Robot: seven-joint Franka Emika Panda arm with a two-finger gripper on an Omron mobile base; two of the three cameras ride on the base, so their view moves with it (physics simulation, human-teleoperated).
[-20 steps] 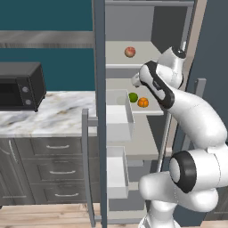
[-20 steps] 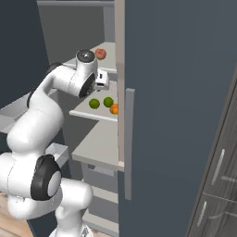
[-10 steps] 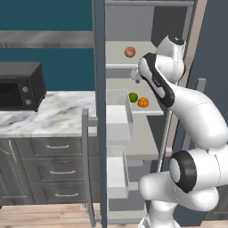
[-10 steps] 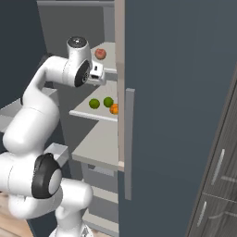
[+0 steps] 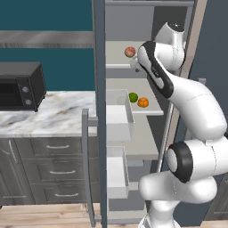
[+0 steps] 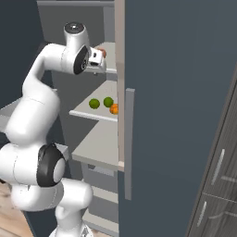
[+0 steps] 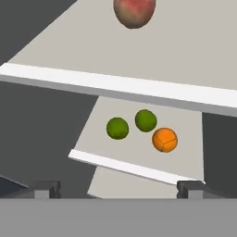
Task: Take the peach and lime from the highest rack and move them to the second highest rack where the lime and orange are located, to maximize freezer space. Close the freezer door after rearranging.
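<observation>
**Desk:** Beside the top rack [image 5: 116, 61] of the open freezer, where does your gripper [image 6: 96, 59] sit?

**Caption:** You see it raised level with that rack's front edge, just short of the peach [image 5: 129, 52]. From the hand view, the two dark finger tips [image 7: 45, 189] stand far apart at the bottom corners, so the pincer is spread wide with nothing between the pads.

**Desk:** And the peach itself?

**Caption:** It rests on the top rack, set back from the white front lip [image 7: 115, 84], alone on that shelf as far as you can see. In the right base view only a sliver of it peeks out behind the hand.

**Desk:** What lies below the top rack?

**Caption:** On the next rack down [image 6: 88, 112] you find two limes and an orange [image 7: 164, 140]. The left lime [image 7: 117, 128] and the right lime [image 7: 146, 120] sit just beside each other, and the orange sits close against the right lime, nearer that lower rack's front edge. In the left base view you can make out just one green fruit beside the orange there.

**Desk:** Anything else relative to the top rack?

**Caption:** The freezer door [image 6: 180, 106] stands open at the arm's left side. Lower and to the left of the rack, a microwave [image 5: 20, 86] sits on a marble counter [image 5: 53, 116].
</observation>
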